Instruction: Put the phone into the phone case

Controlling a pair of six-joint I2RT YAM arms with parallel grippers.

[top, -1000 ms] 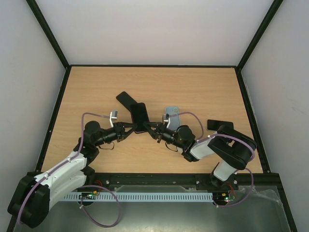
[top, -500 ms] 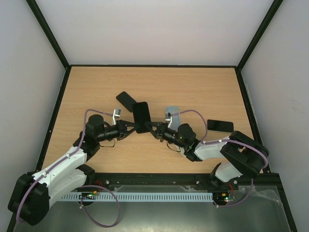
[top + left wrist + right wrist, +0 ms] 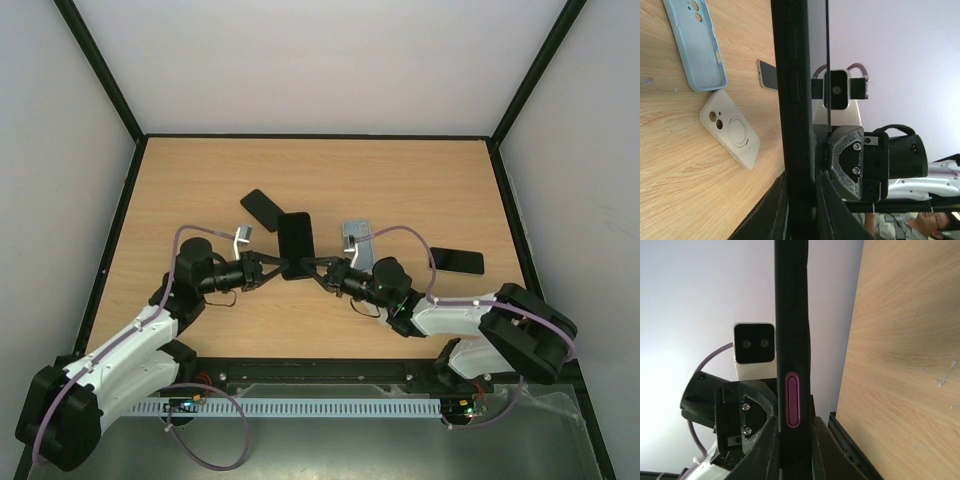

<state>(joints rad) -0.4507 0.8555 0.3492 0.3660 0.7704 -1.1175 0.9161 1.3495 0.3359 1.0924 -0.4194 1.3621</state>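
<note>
A black phone case (image 3: pixel 294 240) with a magenta side button (image 3: pixel 792 400) is held above the table between both arms. My left gripper (image 3: pixel 281 266) is shut on its left edge and my right gripper (image 3: pixel 312 264) on its right edge. In the left wrist view the case (image 3: pixel 795 100) stands edge-on between my left gripper's (image 3: pixel 799 200) jaws. A thin dark glassy face lines its right side. I cannot tell how deep a phone sits in it. In the right wrist view my right gripper (image 3: pixel 794 445) has a finger pressed on each side of the case (image 3: pixel 790 315).
A light blue case (image 3: pixel 695 45) and a white case (image 3: pixel 730 135) lie on the wood just right of the held case. A dark phone (image 3: pixel 457 261) lies further right. Another black slab (image 3: pixel 262 208) lies behind the held case.
The left jaws have closed onto the black case. The case has straightened from a tilt to upright in the top view. The right elbow has swung outward, fully uncovering the phone on the right.
</note>
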